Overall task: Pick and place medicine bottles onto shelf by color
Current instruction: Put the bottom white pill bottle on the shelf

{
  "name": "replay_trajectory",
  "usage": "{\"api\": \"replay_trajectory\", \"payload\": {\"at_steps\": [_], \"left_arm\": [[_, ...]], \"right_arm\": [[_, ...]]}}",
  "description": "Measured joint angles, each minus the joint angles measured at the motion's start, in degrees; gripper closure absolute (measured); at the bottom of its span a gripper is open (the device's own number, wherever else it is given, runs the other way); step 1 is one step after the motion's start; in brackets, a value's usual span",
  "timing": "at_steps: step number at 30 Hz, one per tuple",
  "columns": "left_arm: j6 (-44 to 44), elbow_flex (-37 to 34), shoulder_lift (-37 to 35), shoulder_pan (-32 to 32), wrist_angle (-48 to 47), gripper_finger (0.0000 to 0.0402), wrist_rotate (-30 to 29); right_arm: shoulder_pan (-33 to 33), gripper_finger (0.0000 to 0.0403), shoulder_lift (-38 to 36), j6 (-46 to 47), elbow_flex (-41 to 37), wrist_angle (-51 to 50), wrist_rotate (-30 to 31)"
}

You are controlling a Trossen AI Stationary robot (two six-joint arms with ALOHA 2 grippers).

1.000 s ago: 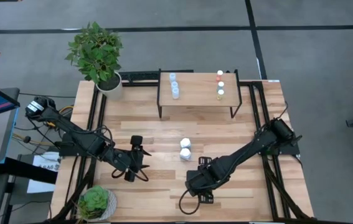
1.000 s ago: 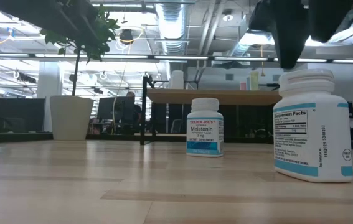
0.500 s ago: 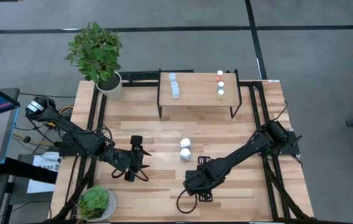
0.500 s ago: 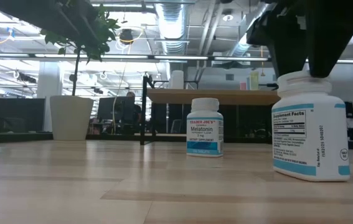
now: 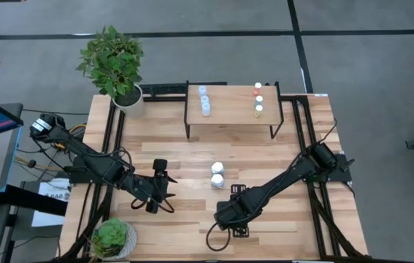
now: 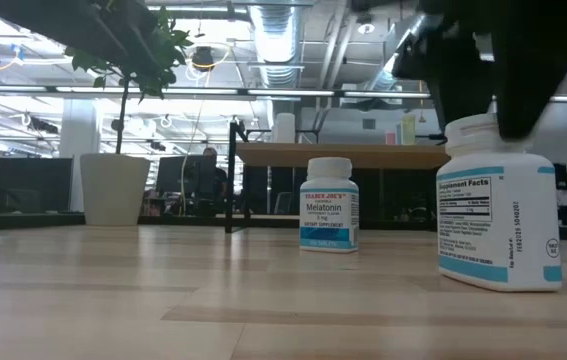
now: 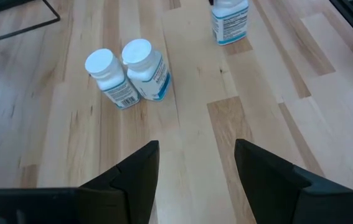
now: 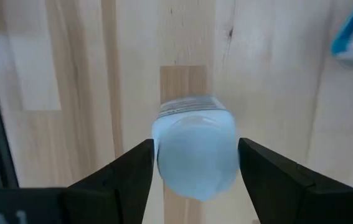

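Observation:
A chunky white medicine bottle (image 6: 498,215) with a teal-banded label stands upright on the table near its front edge. My right gripper (image 8: 195,180) is open and points straight down over it, one finger close on each side of the bottle's white cap (image 8: 195,155). In the high view this gripper (image 5: 228,212) hides the bottle. Two more white bottles (image 5: 217,174) stand side by side at mid-table. My left gripper (image 5: 159,186) waits open to their left with nothing between its fingers (image 7: 195,168). The shelf (image 5: 230,109) at the far side carries pale bluish bottles (image 5: 204,100) and white-capped ones (image 5: 258,99) with coloured bodies.
A potted plant (image 5: 115,66) stands at the table's far left corner and a smaller one (image 5: 112,237) at the near left. The shelf's black legs (image 5: 187,128) rest on the table. Bare wood lies between the white bottles and the shelf.
My right gripper has come down over the near white bottle: its fingertips were above the cap a second ago and now reach down on either side of it. The bottle has stayed upright in its place.

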Motion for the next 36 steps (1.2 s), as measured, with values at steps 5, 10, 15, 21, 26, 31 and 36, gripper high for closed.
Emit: {"api": "replay_trajectory", "payload": {"at_steps": [5, 10, 15, 21, 26, 31, 36], "left_arm": [[0.00, -0.01, 0.00, 0.00, 0.03, 0.0203, 0.00], [0.01, 0.00, 0.00, 0.00, 0.09, 0.0203, 0.00], [0.02, 0.00, 0.00, 0.00, 0.09, 0.0203, 0.00], [0.02, 0.00, 0.00, 0.00, 0.09, 0.0203, 0.00], [0.02, 0.00, 0.00, 0.00, 0.07, 0.0203, 0.00], [0.02, 0.00, 0.00, 0.00, 0.04, 0.0203, 0.00], [0.18, 0.00, 0.00, 0.00, 0.02, 0.0203, 0.02]], "right_arm": [[-0.14, 0.0148, -0.10, 0.08, 0.01, 0.62, 0.02], [-0.48, 0.0149, -0.24, 0.06, -0.05, 0.03, -0.02], [-0.50, 0.0168, -0.10, 0.06, -0.05, -0.07, -0.02], [-0.50, 0.0208, -0.10, 0.08, -0.03, -0.05, -0.04], [-0.84, 0.0233, -0.34, 0.44, 0.01, -0.09, -0.04], [-2.02, 0.0235, -0.54, 0.12, 3.40, -4.47, -0.26], [-3.97, 0.0229, -0.64, -4.73, 11.18, -12.18, -0.26]]}}
